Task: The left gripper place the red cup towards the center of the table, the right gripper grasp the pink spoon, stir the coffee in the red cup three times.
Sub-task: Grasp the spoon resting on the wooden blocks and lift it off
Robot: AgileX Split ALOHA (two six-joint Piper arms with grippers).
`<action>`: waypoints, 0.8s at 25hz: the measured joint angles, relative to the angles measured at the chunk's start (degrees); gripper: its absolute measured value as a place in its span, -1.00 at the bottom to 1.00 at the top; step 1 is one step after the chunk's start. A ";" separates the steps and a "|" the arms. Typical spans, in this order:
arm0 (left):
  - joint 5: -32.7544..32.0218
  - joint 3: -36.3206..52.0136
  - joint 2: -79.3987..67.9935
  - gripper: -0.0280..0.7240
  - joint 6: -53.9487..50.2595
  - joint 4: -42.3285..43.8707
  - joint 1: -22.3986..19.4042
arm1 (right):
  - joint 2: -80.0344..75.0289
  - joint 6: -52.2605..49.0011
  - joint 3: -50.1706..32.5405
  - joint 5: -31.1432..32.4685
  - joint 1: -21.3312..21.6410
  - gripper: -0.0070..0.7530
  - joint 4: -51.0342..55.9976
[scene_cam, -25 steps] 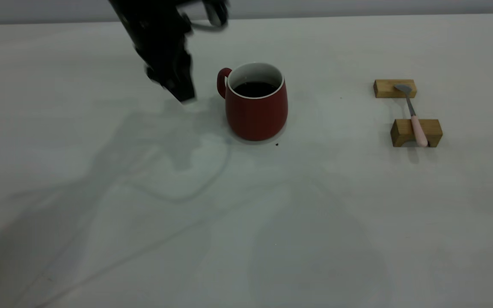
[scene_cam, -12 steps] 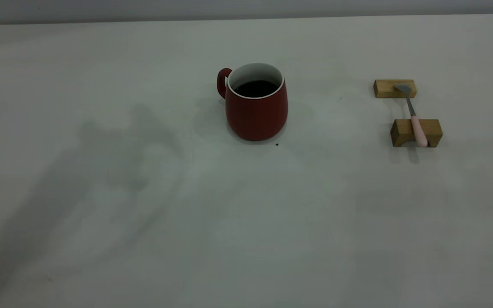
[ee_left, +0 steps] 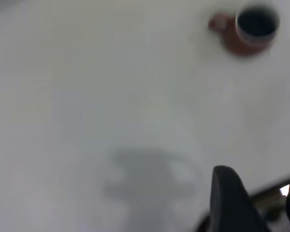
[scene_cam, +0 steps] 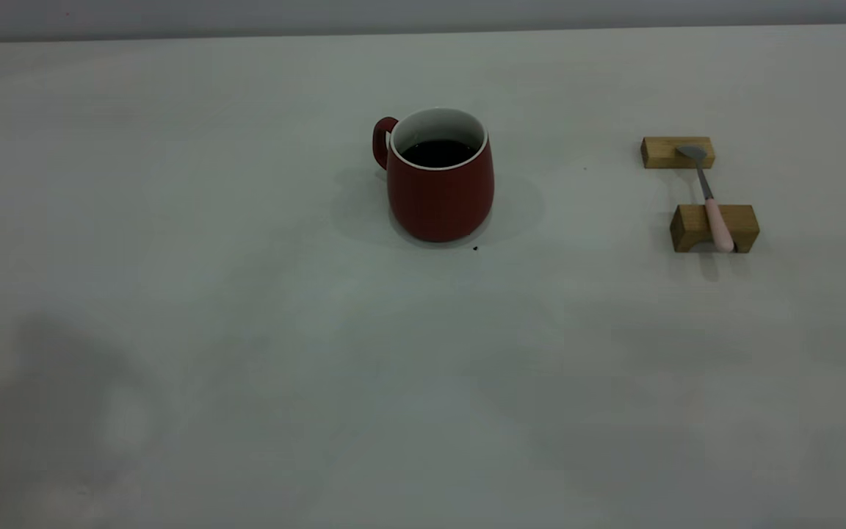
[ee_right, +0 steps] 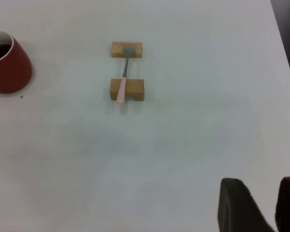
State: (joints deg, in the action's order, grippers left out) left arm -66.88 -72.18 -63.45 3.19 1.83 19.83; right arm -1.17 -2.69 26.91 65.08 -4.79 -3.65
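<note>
On table (scene_cam: 247, 294), red cup (scene_cam: 440, 184) and pink spoon (scene_cam: 717, 224) sit far from both parted, empty hands.

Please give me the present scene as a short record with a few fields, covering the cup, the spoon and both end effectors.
red cup: upright near the middle of the table, handle toward the left arm's side
coffee: dark, inside the cup
pink spoon: lying across two wooden blocks, bowl on the far block, ungrasped
left end effector: outside the exterior view, well away from the cup, fingers apart, empty
right end effector: away from the spoon, fingers apart, empty
</note>
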 joint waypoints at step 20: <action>3.57 44.30 43.24 0.02 -6.28 -0.01 0.00 | 0.00 0.00 0.00 0.00 0.00 -0.36 0.00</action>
State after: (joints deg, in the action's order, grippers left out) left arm -63.30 -27.89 -20.20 -3.09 1.82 19.83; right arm -1.17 -2.69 26.91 65.08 -4.79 -3.65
